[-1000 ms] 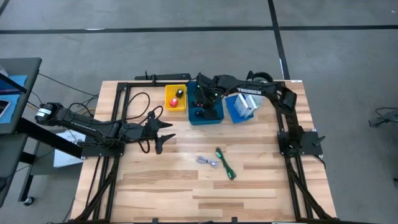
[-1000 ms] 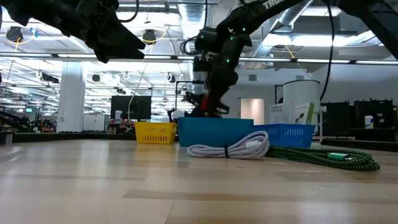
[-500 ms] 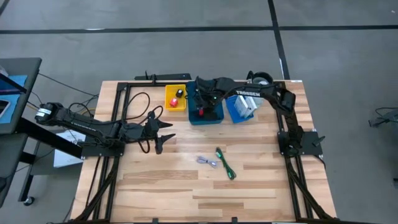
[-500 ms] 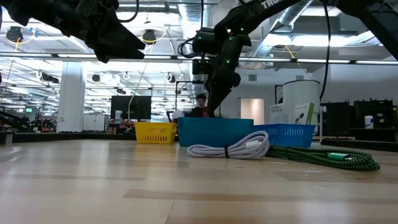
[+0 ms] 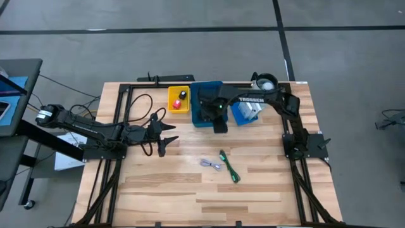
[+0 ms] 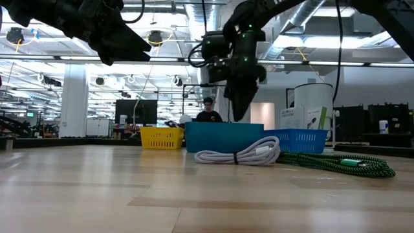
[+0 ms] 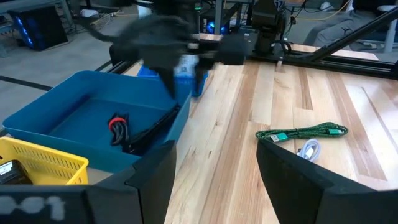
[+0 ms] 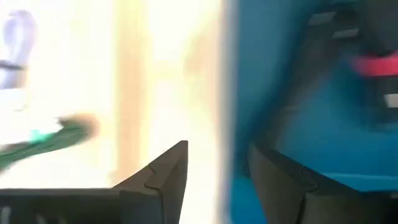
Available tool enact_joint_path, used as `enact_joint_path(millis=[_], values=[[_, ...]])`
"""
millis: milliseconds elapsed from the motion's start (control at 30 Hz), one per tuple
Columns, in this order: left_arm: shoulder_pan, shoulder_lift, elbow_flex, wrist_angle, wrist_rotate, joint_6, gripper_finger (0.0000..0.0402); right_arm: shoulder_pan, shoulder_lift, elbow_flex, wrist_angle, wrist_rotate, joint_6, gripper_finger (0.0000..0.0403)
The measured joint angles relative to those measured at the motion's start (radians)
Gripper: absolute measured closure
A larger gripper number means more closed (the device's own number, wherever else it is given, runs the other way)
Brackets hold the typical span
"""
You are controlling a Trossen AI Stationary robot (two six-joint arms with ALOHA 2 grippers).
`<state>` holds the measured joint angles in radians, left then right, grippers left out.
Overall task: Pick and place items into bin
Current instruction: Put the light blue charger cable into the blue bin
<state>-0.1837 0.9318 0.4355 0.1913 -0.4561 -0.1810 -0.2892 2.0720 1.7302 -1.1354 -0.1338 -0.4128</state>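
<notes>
My right gripper (image 5: pixel 219 125) hangs open and empty over the near rim of the blue bin (image 5: pixel 197 88); it also shows in the low view (image 6: pixel 239 111). A black cord with a red part (image 7: pixel 122 129) lies on the bin's floor. A coiled white cable (image 5: pixel 211 164) and a green braided cable (image 5: pixel 230 168) lie on the table nearer the front. White card packages (image 5: pixel 251 107) stand in a small blue basket (image 5: pixel 239 115). My left gripper (image 5: pixel 171 134) is open and empty, held above the table at the left.
A yellow bin (image 5: pixel 179 100) with a red and a black piece stands left of the blue bin. A white cup (image 5: pixel 264 82) stands at the far right corner. Bare wood lies toward the near edge. A person shows in the room behind (image 6: pixel 208 111).
My right gripper has gone toward the table's near edge, to above the blue bin's near rim. The black cord with the red part has gone from my right gripper down to the bin's floor.
</notes>
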Motion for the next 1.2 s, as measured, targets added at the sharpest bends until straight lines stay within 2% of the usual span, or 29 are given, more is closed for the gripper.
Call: enact_joint_path(millis=[200,567,833,1200], values=[[0.0,0.0,0.0,0.0,0.003,-0.006,0.0189,0.118,0.011,-0.001,-0.049,-0.098,0.078,0.0254],[0.0,0.0,0.0,0.0,0.032,-0.015,0.0189,0.318,0.01,0.0,0.044,-0.072,0.105,0.0266],[-0.001,0.0,0.0,0.0,0.032,-0.017,0.0189,0.348,0.068,0.004,0.12,-0.047,0.175,0.0266],[-0.031,0.0,0.0,0.001,0.029,-0.023,0.0189,0.353,0.23,0.009,0.093,-0.05,0.292,0.0266]])
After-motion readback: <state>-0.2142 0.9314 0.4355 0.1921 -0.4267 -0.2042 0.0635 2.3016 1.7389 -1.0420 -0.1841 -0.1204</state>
